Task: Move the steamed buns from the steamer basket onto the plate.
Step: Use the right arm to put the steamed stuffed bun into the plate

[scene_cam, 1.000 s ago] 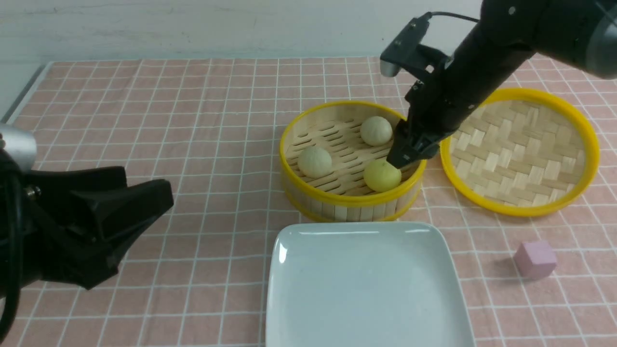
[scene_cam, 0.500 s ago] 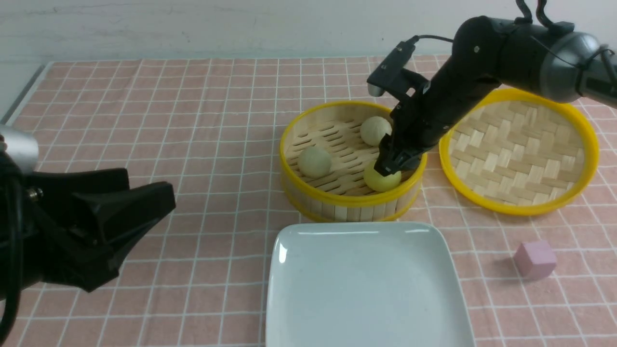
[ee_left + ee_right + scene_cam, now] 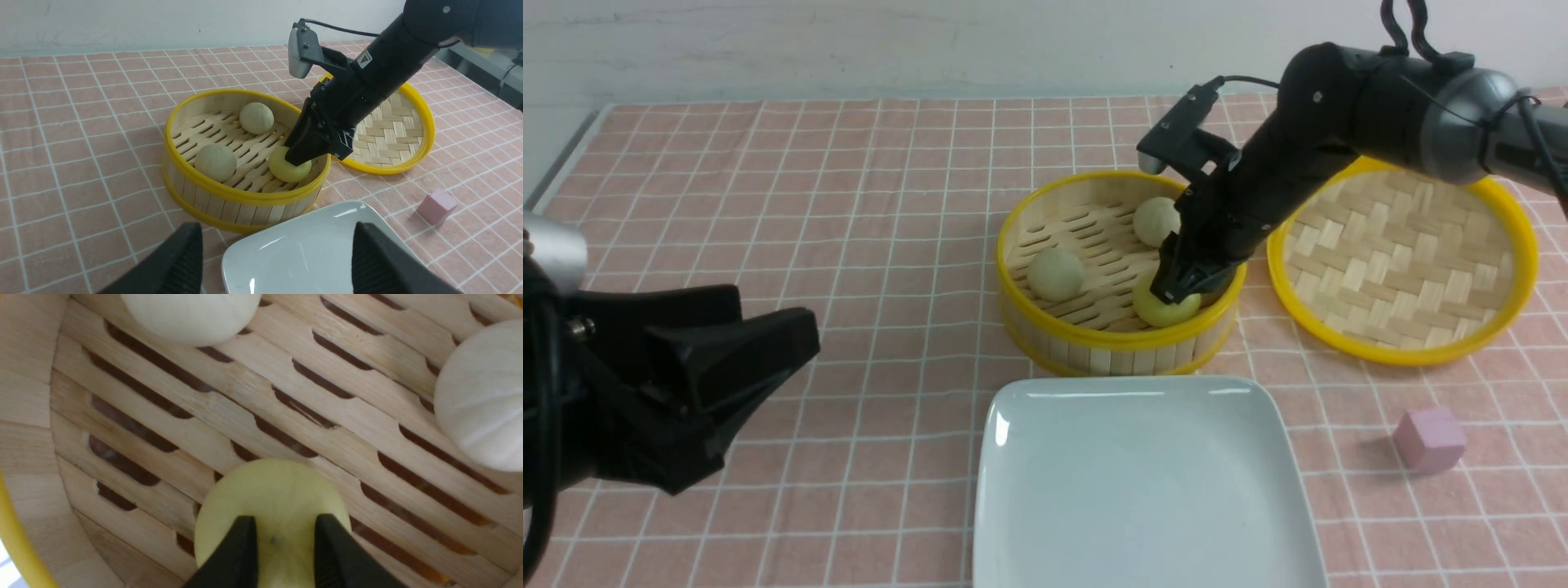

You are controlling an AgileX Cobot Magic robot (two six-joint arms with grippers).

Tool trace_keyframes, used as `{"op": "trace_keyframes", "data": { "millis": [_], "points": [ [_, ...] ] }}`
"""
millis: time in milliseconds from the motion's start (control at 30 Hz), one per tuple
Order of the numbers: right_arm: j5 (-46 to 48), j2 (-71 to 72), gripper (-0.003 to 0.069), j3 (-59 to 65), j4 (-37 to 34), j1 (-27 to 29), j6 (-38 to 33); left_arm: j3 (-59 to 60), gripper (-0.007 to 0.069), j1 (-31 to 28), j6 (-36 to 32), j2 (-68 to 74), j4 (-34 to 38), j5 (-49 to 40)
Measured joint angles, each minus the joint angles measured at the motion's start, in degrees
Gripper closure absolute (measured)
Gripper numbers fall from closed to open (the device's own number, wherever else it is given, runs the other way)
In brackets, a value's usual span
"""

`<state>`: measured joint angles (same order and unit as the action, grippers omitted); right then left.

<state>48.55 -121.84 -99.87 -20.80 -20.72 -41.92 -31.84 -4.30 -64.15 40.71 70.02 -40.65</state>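
The steamer basket (image 3: 1045, 327) holds three steamed buns: two cream ones (image 3: 1055, 273) (image 3: 1156, 220) and a yellow one (image 3: 1168, 312) by the near right wall. My right gripper (image 3: 1176, 287) reaches down into the basket. Its two fingers pinch the top of the yellow bun (image 3: 269, 490), seen close in the right wrist view with the gripper (image 3: 284, 531) narrowed on it. The white plate (image 3: 1143, 490) lies bare in front of the basket. My left gripper (image 3: 800, 339) hovers open at the left, and its view looks over the plate (image 3: 286, 253).
A shallow woven tray with a yellow rim (image 3: 1405, 253) sits right of the basket, under the right arm. A small pink cube (image 3: 1429, 441) stands right of the plate. The checked pink cloth ends at a grey edge (image 3: 564, 155) on the far left.
My right gripper has come down into the basket onto the yellow bun, and its fingers have closed in on it. The left arm has stayed still.
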Motion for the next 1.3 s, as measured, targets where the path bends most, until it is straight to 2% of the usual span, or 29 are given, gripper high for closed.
{"op": "trace_keyframes", "data": {
  "millis": [100, 167, 300, 567, 700, 867, 1033, 1300],
  "points": [
    [-0.17, 0.00, 0.0605, -0.07, -0.10, 0.00, 0.00, 0.00, 0.0130, 0.00, 0.00, 0.00, 0.00, 0.00],
    [-0.17, 0.14, 0.0646, -0.07, -0.12, 0.00, 0.00, 0.00, 0.0130, 0.00, 0.00, 0.00, 0.00, 0.00],
    [0.94, 1.62, 0.0649, -0.29, 0.13, -0.04, 0.00, 0.00, 0.0130, 0.00, 0.00, 0.00, 0.00, 0.00],
    [6.86, 14.18, 0.0649, -4.23, 0.13, -0.06, 0.79, 0.00, 0.0130, 0.00, 0.00, 0.00, 0.00, 0.00],
    [16.06, 18.11, 0.0649, -4.56, 0.08, -0.06, 3.22, 0.00, 0.0132, 0.00, 0.00, 0.00, 0.00, 0.25],
    [21.14, 18.13, 0.0649, -3.52, 0.08, -0.11, 5.16, 0.00, 0.0132, 0.00, -0.05, 0.00, 0.05, 1.14],
    [22.30, 18.13, 0.0649, 1.47, -1.64, -0.11, 8.01, 0.00, 0.0132, 0.00, -0.05, 0.00, 0.36, 1.47],
    [21.43, 18.13, 0.0649, 13.96, -5.04, -0.51, 4.17, 0.00, 0.0133, 0.00, -0.05, 0.00, 0.36, 1.65]
  ]
}}
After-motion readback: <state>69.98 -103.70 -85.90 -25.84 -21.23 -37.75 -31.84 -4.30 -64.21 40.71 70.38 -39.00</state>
